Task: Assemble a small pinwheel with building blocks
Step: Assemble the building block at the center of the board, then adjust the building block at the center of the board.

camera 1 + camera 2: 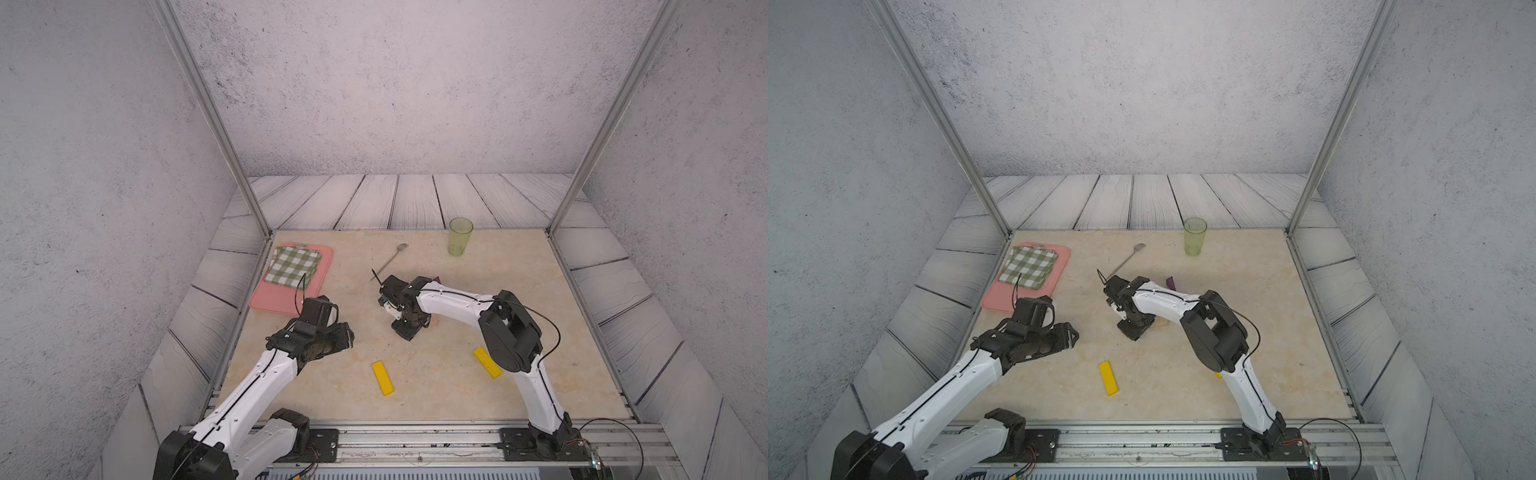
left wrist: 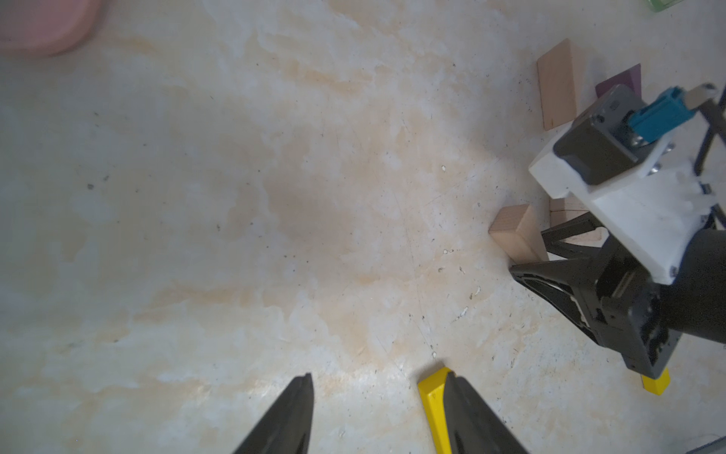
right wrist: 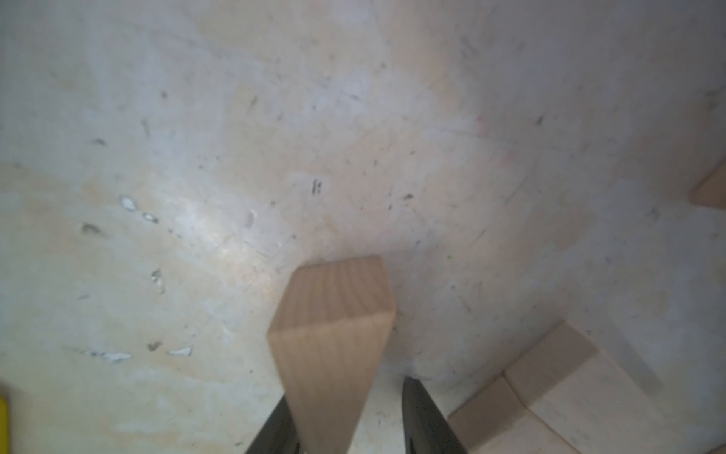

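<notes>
- The right claw [image 3: 347, 393] hangs low over the middle of the table [image 1: 436, 399] with its fingers spread. A wooden block [image 3: 334, 334] stands between them, against one finger with a clear gap to the other. It seems to rest on the table, though the view is too close to be sure
- Just beside that block lie pale flat blocks [image 3: 550, 397], pushed together
- A wooden rectangle [image 2: 558, 84] and a purple wedge [image 2: 622, 78] lie near each other behind the right claw
- The left claw [image 2: 377, 379] hovers over bare table at the front left, spread, with nothing between its fingers. A yellow bar [image 2: 430, 397] lies just beside one finger
- A second yellow bar [image 1: 487, 362] lies at the front right, partly under the right arm
- A green cup [image 1: 460, 236] and a spoon [image 1: 390, 259] sit at the back, and a pink tray [image 1: 291, 297] holding a checked cloth [image 1: 293, 265] sits at the back left
</notes>
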Robot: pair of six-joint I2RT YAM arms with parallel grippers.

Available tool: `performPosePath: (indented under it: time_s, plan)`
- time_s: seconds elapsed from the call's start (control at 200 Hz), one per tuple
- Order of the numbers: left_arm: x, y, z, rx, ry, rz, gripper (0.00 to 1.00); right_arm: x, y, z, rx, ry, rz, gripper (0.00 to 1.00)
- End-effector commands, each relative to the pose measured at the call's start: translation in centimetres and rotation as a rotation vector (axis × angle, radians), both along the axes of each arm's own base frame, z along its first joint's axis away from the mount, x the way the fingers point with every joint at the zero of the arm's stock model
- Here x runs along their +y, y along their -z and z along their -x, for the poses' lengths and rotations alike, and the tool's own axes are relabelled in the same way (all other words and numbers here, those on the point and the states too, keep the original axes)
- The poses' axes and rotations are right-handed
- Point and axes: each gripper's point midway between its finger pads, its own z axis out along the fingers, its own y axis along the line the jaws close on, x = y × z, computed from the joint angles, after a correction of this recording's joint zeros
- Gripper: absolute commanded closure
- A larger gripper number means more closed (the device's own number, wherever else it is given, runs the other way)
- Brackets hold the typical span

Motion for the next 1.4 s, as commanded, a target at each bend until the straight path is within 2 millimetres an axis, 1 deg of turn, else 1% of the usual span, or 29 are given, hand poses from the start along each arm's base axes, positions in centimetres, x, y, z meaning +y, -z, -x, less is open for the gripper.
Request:
performPosePath:
  time_s: [0.0,0.15,0.37,0.495,0.626,0.801,0.921,0.976,1.056,1.116,1.166,1.211,1.246,1.286,1.396]
  plan:
    - [0.1,0.3,0.2,0.008,-0.004,0.004,0.41,-0.8,-2.9,-0.9,-0.078,0.025,0.008,0.57]
    - [0.1,0.3,0.2,0.008,-0.002,0.006,0.4,-1.1,-3.1,-1.5,-0.107,0.042,0.021,0.57]
    - [-0.7,0.3,0.2,0.009,0.036,0.037,0.38,-0.9,-3.8,-2.2,-0.139,0.068,0.004,0.57]
    - [-0.9,0.4,0.2,0.012,0.05,0.037,0.37,-0.8,-4.4,-2.9,-0.165,0.09,-0.011,0.57]
    - [-0.9,0.2,0.1,0.009,0.071,0.021,0.37,0.0,-5.7,-3.0,-0.171,0.09,-0.065,0.57]
    - [-0.8,-0.8,-0.8,-0.026,0.114,-0.024,0.36,0.9,-9.4,-2.5,-0.185,0.081,-0.18,0.53]
    - [-0.8,-1.9,-1.8,-0.053,0.163,-0.077,0.35,1.0,-12.7,-2.2,-0.215,0.08,-0.25,0.51]
    - [-1.0,-2.4,-2.3,-0.072,0.206,-0.099,0.35,0.8,-14.5,-2.1,-0.232,0.09,-0.286,0.5]
    - [-1.6,-3.1,-3.1,-0.111,0.293,-0.143,0.35,-0.4,-16.9,-2.3,-0.26,0.138,-0.323,0.5]
    - [-2.3,-3.6,-3.9,-0.141,0.368,-0.181,0.35,-1.9,-18.3,-2.6,-0.27,0.201,-0.348,0.5]
    - [-3.1,-4.0,-4.5,-0.166,0.433,-0.207,0.35,-3.3,-19.1,-2.8,-0.272,0.259,-0.366,0.49]
    - [-4.1,-4.1,-5.0,-0.177,0.5,-0.224,0.36,-4.5,-19.1,-2.9,-0.266,0.306,-0.37,0.49]
    - [-4.9,-4.1,-5.2,-0.179,0.552,-0.233,0.37,-5.9,-19.1,-2.8,-0.261,0.352,-0.369,0.49]
    - [-6.0,-4.0,-5.4,-0.179,0.61,-0.238,0.38,-7.4,-18.6,-2.8,-0.255,0.405,-0.362,0.49]
    - [-8.8,-3.2,-5.9,-0.165,0.755,-0.263,0.41,-11.2,-16.4,-1.9,-0.218,0.522,-0.34,0.49]
